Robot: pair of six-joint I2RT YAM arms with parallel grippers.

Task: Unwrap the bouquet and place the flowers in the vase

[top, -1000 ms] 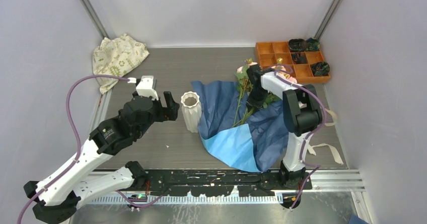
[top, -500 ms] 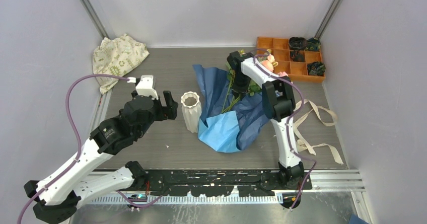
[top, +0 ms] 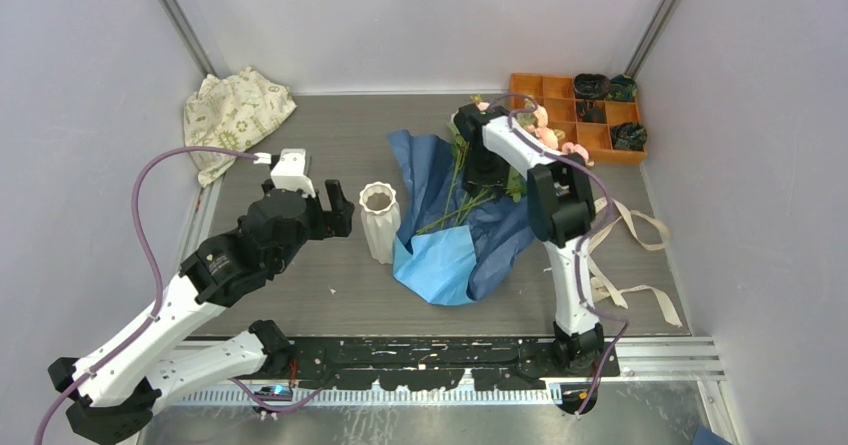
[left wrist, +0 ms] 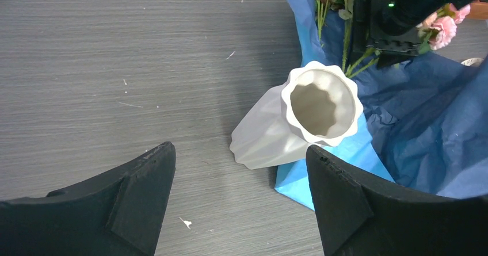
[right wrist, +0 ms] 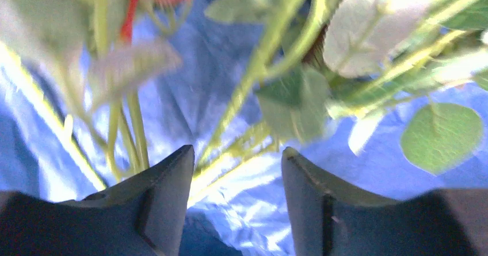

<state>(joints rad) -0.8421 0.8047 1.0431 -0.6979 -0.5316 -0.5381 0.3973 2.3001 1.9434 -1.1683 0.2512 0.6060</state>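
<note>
Supporting worktop (top: 330,145): it carries everything. Its far right corner is crowded, with the orange tray (top: 555,95) just beside the blooms, so a wide swing of the right arm could knock it.
Wrapping paper (top: 505,240): it lies open and crumpled under the stems, and one pale corner reaches the foot of the vase (top: 380,222). A lifted stem could drag a fold along and shove the vase. Whatever lies under the folds is hidden.
Flowers (top: 452,212): they lie loose on the paper, heads toward the tray and stems fanning toward the vase; none is in it. Because the stems splay, a pinch may catch only some and let the rest slide out.
Ribbon (top: 664,305): it is untied and trails on the worktop to the right of the right arm, where it could snag a link.
Vase: it stands upright between the paper and the left arm, its mouth empty. It looks light, so stems poked at the rim could topple it if nothing steadies it.
Left pincer (left wrist: 240,152): it is spread wide and holds nothing. It sits near the vase without touching it.
Right pincer (right wrist: 237,151): it is down among the stems with its fingers apart; stems cross the gap, but nothing looks clamped. The wrist view is blurred and leafy, and from above the arm hides the fingertips.
</note>
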